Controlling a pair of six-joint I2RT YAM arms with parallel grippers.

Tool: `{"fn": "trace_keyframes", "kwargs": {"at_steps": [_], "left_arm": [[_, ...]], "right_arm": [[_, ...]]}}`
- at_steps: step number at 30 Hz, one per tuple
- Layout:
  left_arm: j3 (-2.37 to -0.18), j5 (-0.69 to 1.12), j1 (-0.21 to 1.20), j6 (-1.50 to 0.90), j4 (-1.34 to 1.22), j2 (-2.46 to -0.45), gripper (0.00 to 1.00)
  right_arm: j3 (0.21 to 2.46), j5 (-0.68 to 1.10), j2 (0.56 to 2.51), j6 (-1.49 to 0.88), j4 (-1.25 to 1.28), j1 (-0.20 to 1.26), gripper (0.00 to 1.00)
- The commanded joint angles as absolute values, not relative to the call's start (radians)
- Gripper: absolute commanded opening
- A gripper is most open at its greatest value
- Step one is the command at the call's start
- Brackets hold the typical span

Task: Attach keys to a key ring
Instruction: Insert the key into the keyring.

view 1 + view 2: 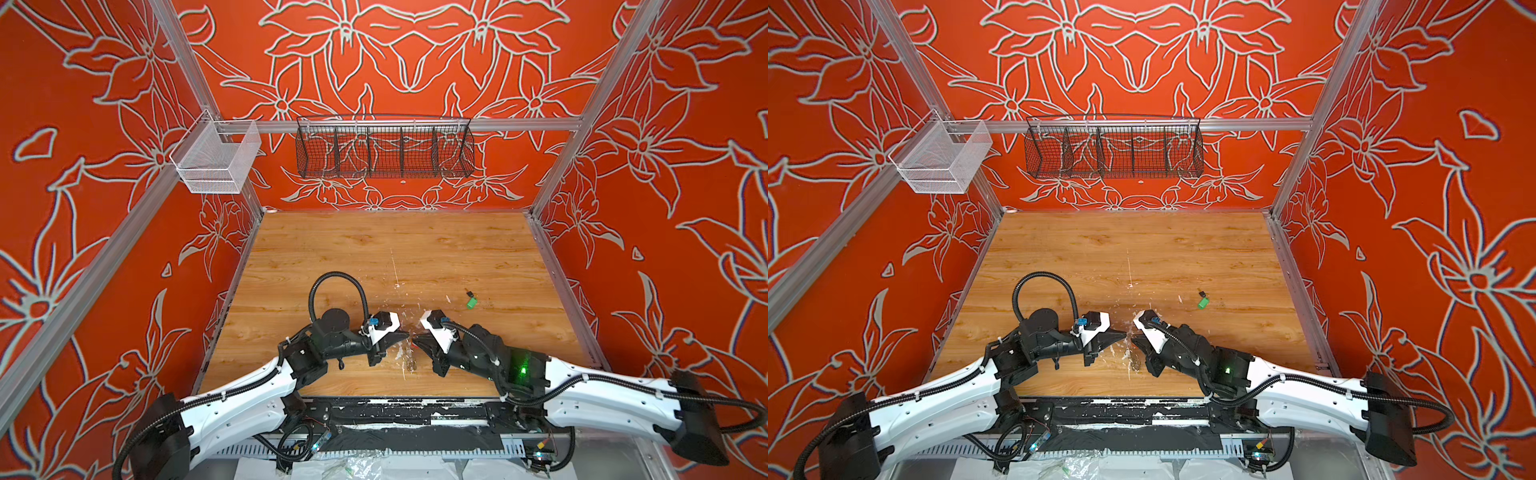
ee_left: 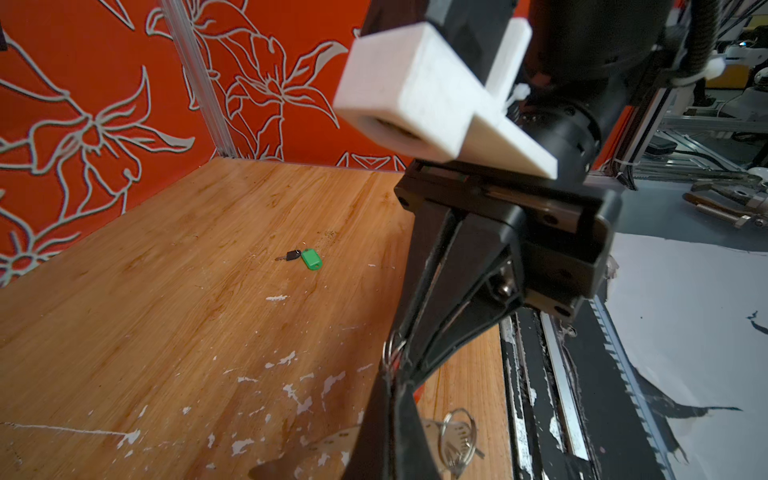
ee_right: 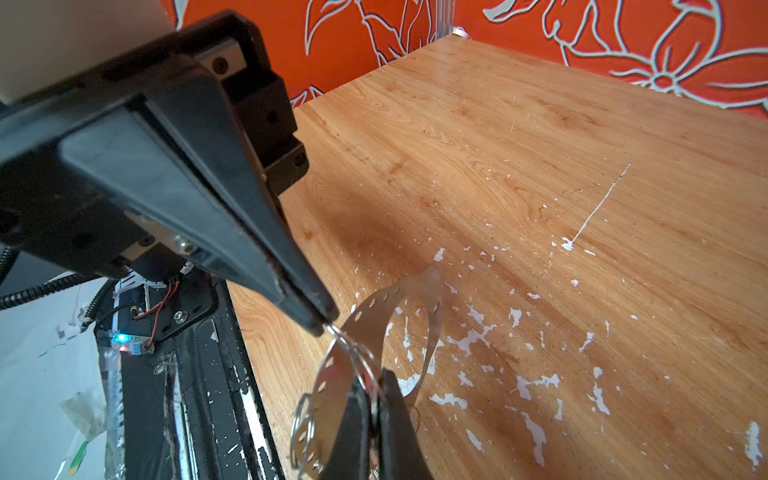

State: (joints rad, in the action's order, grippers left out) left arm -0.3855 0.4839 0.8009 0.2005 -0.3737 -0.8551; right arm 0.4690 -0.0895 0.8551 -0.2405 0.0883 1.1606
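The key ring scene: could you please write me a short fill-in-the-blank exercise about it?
1. The key lying alone on the table has a ___ tag.
2. The left gripper is ___ on the key ring and the right gripper on a red-tagged key.
3. The divided wire basket on the back wall is ___.
Missing words: green, shut, black.

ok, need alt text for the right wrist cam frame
Two shut black grippers meet tip to tip above a wooden table, the left one pinching a wire split ring on the flat grey key ring, the right one a red-tagged key. The left gripper looms large; of the right gripper only the fingertips show. White paint flecks scatter the wood, and orange floral walls stand behind.
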Motion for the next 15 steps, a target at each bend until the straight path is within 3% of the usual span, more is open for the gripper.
{"fn": "trace_keyframes", "kwargs": {"at_steps": [1,8,15], "left_arm": [[-0.356,0.5,0.813,0.188,-0.523,-0.815,0.0],[-0.365,0.475,0.831,0.21,-0.444,-0.778,0.0],[-0.415,0.467,0.831,0.221,-0.284,-0.792,0.25]], "right_arm": [[0.448,-0.132,0.853,-0.271,0.115,1.146,0.0],[0.46,-0.117,0.84,-0.274,0.116,1.145,0.0],[0.513,-0.065,0.835,-0.256,0.074,1.147,0.0]]}}
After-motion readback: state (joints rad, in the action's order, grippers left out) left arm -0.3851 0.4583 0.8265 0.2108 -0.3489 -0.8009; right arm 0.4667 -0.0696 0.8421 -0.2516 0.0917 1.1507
